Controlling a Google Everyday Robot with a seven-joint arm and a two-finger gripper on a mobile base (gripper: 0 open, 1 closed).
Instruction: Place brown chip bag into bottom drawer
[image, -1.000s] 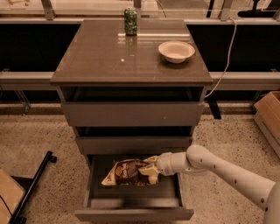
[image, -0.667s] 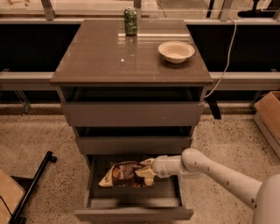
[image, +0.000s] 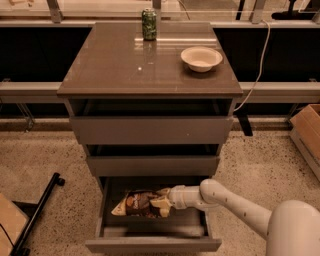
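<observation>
The bottom drawer (image: 152, 245) is pulled out, open at the cabinet's foot. The brown chip bag (image: 136, 204) lies lengthwise inside it, dark brown in the middle with pale ends, low over the drawer floor. My gripper (image: 163, 201) reaches in from the right on a white arm. It is shut on the bag's right end. Whether the bag rests on the drawer floor cannot be told.
The two upper drawers (image: 152, 129) are slightly open. A green can (image: 149, 24) and a cream bowl (image: 201, 58) stand on the cabinet top. A cardboard box (image: 307, 132) is at the right, a black bar (image: 37, 210) on the floor at left.
My gripper and the chip bag have moved a little to the left and lower into the bottom drawer.
</observation>
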